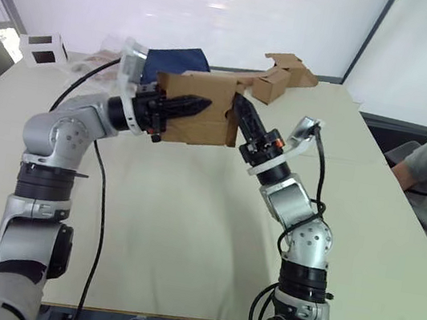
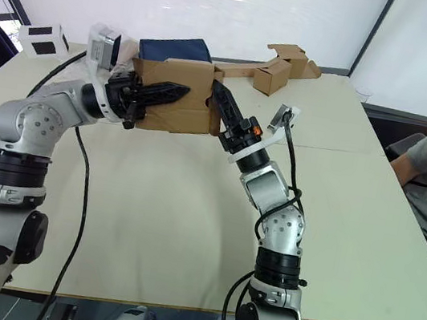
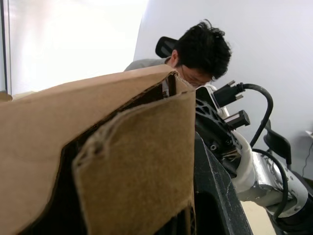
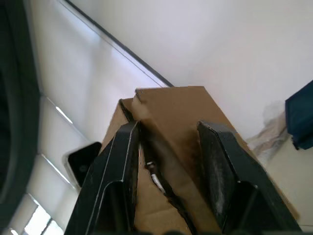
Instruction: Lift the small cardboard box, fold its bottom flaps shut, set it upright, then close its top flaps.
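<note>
The left hand holds the small cardboard box (image 1: 201, 109) raised above the table (image 1: 187, 221): the hand (image 1: 193, 106) lies across its front wall with black fingers close together. The right hand (image 4: 168, 161) presses at the box's right end, fingers spread apart, one on each side of a folded flap (image 4: 171, 142) (its edge looks slightly torn). Behind the box on the table sit a dark blue object (image 2: 174, 48), a brown box joined to cardboard strips (image 1: 283, 78) and a white box with black squares (image 1: 42, 49), while a person (image 3: 200, 54) sits at the right.
</note>
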